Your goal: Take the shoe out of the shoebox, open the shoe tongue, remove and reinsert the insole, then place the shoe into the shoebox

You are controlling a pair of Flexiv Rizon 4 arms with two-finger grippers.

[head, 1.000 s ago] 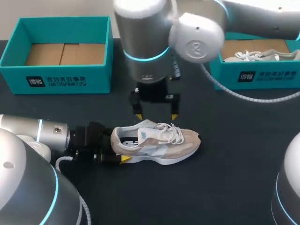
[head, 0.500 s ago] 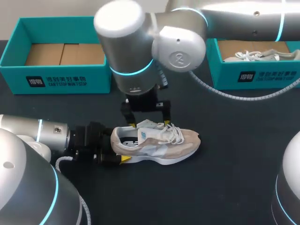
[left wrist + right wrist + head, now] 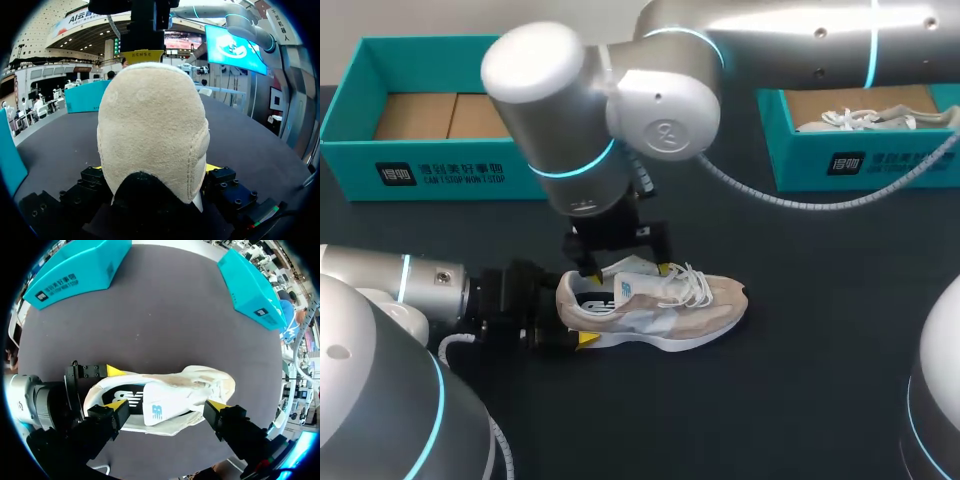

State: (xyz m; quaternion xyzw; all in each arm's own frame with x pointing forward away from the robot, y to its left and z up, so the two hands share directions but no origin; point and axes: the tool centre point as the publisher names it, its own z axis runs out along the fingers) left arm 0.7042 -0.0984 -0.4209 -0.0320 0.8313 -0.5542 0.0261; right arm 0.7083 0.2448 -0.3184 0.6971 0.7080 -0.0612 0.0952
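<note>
Head view, centre: left gripper clamps the sneaker by its heel. Right gripper, wide and empty, should next pinch the tongue.

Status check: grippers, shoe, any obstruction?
Left gripper shut on shoe at the heel, shoe upright on table. Right gripper open, fingers straddling the tongue. No obstruction seen.

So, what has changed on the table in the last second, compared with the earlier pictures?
The right gripper, open, moved down and toward my left; its yellow tips now flank the white tongue of the beige and white lace-up sneaker. Nothing was taken or released. Unchanged: the left gripper stays clamped on the sneaker's heel, and the sneaker lies on its sole on the black table.
</note>
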